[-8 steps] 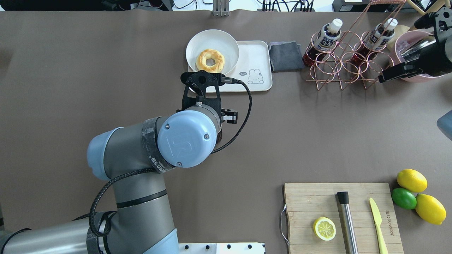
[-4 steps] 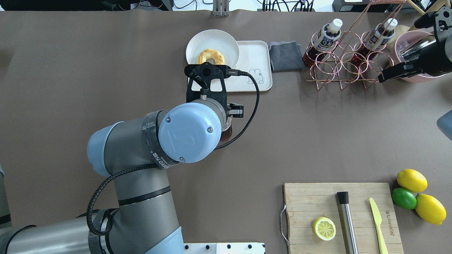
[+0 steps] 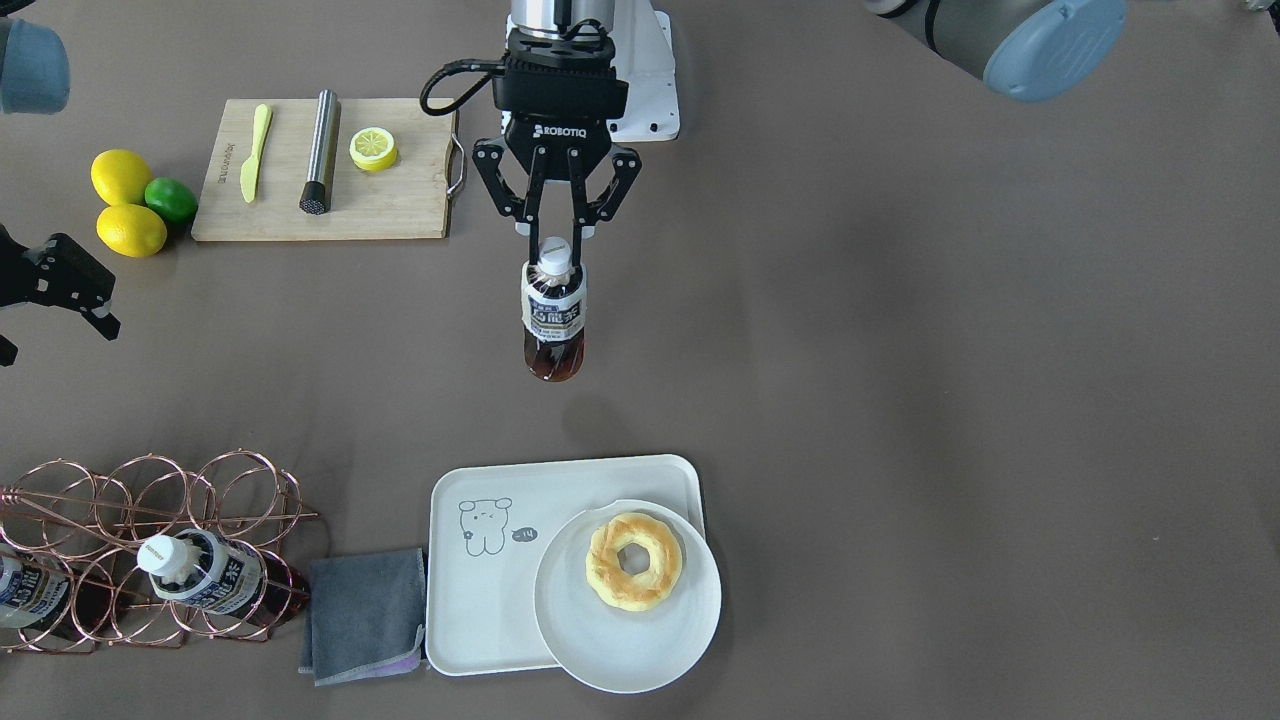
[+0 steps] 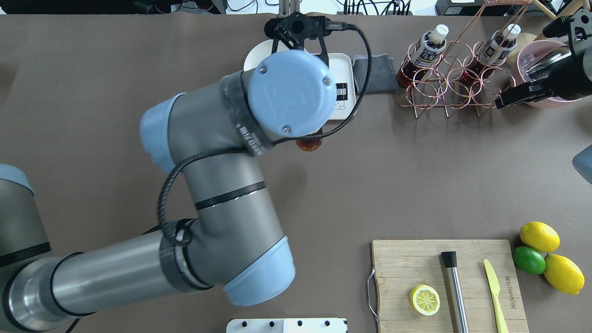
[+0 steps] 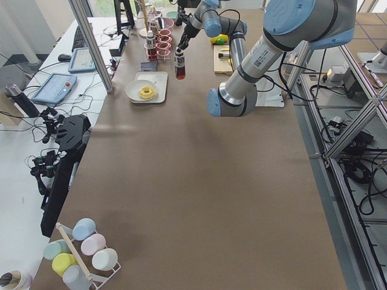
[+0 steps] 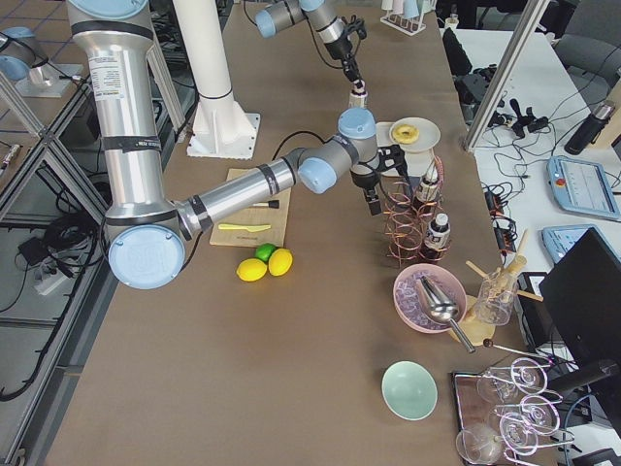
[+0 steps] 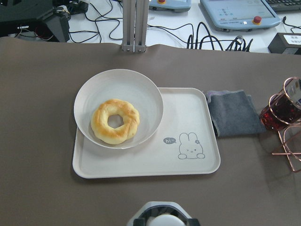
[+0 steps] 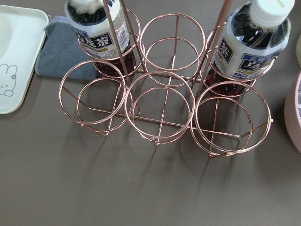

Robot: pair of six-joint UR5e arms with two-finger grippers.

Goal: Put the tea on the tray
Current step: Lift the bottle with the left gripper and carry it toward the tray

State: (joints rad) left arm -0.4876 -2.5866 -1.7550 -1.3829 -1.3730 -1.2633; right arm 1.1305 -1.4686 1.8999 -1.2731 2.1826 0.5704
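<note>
the left end effector [image 3: 556,238] is clamped on the white cap of the tea [image 3: 553,318], which hangs upright above the bare worktop [image 3: 900,400], on the near side of the tray [image 3: 478,600] and not yet over it. you hold the bottle by its cap alone, so the likeliest trouble is a slip or a swing. a tall bottle of liquid pinched that high could rock if you stop sharply, and a base that lands tilted may topple. watch the landing spot too. the round plate [image 3: 640,655] with its doughnut [image 3: 634,560] covers the tray's left half and overhangs its rim at the far left corner. only the right half, around the small animal drawing [image 3: 485,525], is free. drift left and the base catches the plate's edge; come down too near and it straddles the raised rim and tips. the grey cloth [image 3: 365,610] lies just beside the tray's right edge. beyond it the copper wire rack [image 3: 150,500] carries two like bottles [image 3: 205,580]. neither blocks a straight approach from the near side. the right end effector [image 3: 58,335] hovers by the rack, its jaws seemingly apart and holding nothing, away from that path. the wooden board [image 3: 400,200], lemons [image 3: 120,175] and lime [image 3: 171,198] sit well apart at the near right.
</note>
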